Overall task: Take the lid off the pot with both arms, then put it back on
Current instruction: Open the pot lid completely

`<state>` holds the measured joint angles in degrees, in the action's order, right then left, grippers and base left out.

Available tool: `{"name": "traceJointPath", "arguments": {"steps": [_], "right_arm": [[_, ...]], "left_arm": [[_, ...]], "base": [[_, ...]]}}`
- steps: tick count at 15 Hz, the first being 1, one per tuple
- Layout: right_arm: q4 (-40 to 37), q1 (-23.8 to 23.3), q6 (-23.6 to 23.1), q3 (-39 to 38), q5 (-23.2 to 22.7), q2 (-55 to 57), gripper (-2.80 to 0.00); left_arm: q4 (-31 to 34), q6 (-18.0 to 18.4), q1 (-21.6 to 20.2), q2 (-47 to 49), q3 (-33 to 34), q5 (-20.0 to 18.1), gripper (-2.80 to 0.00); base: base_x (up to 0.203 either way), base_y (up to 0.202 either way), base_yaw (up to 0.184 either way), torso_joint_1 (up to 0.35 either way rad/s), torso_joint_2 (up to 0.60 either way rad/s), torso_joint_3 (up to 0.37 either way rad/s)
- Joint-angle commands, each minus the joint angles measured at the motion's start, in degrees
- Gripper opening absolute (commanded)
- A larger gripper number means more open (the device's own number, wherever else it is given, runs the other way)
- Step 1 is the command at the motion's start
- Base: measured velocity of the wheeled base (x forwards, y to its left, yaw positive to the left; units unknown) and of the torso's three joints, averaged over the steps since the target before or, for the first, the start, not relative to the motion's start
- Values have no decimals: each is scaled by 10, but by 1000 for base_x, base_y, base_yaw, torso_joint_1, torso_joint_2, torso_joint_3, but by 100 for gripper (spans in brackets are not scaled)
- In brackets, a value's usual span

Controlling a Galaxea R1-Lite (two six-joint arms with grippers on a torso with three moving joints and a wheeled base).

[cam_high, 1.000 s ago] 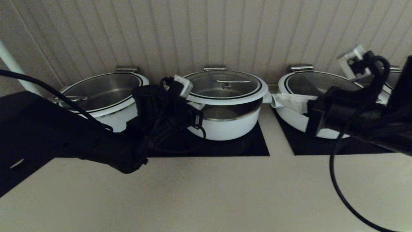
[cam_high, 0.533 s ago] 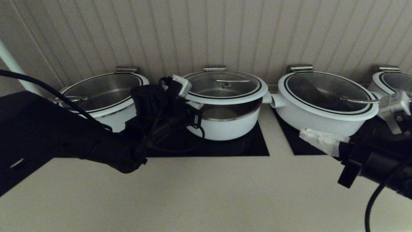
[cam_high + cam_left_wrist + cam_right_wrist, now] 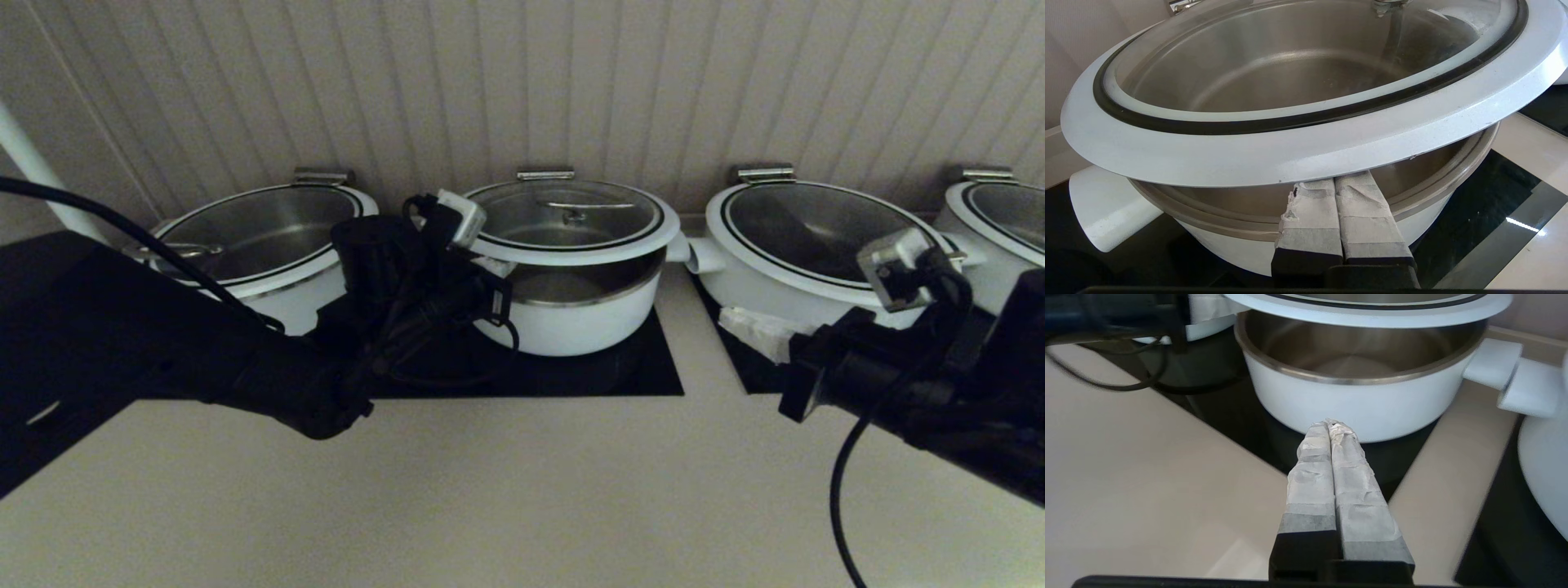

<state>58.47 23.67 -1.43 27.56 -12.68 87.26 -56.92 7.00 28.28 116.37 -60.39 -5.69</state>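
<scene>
The pot (image 3: 580, 322) stands on the middle black hob plate. The glass lid (image 3: 571, 216) is raised above the pot's front and left rim, with a gap showing the steel lining. My left gripper (image 3: 496, 266) is shut, its taped fingertips wedged under the lid's white rim (image 3: 1306, 155) and above the pot's edge (image 3: 1229, 249); the tips (image 3: 1334, 185) are hidden beneath the rim. My right gripper (image 3: 735, 322) is shut and empty, low to the right of the pot. In the right wrist view it (image 3: 1329, 424) points at the pot's wall (image 3: 1347, 408), apart from the lid (image 3: 1372, 314).
Wider white lidded pots stand to the left (image 3: 261, 237), right (image 3: 816, 245) and far right (image 3: 1004, 212). The right pot's handle (image 3: 704, 255) nearly touches the task pot's right handle. Black hob plates (image 3: 645, 371) sit in the beige counter (image 3: 522, 490). A panelled wall stands close behind.
My right gripper left the pot's right side, dropped low to the right, then came back up and left. The left gripper and the lid have not moved.
</scene>
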Motion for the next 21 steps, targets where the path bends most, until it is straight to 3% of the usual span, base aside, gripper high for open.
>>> {"name": "traceJointPath", "arguments": {"steps": [1,7,13,17,21], "right_arm": [[7,0,0,26,-5,55,-280],[79,1,3,41,-17,139,-280],[98,1,1,135,-20,196,-280],[203,0,-1,137,-32,246,-280],[210,1,-1,133,-39,244,-280]], "left_arm": [[-4,0,0,1,0,0,-280],[-4,0,0,3,5,0,-280],[-8,0,0,5,14,0,-280],[-21,1,-12,7,21,0,-280],[-21,1,-20,6,18,-1,-280]], "base": [[0,0,0,0,0,0],[0,0,0,0,0,0],[0,0,0,0,0,0],[0,0,0,0,0,0],[0,0,0,0,0,0]]}}
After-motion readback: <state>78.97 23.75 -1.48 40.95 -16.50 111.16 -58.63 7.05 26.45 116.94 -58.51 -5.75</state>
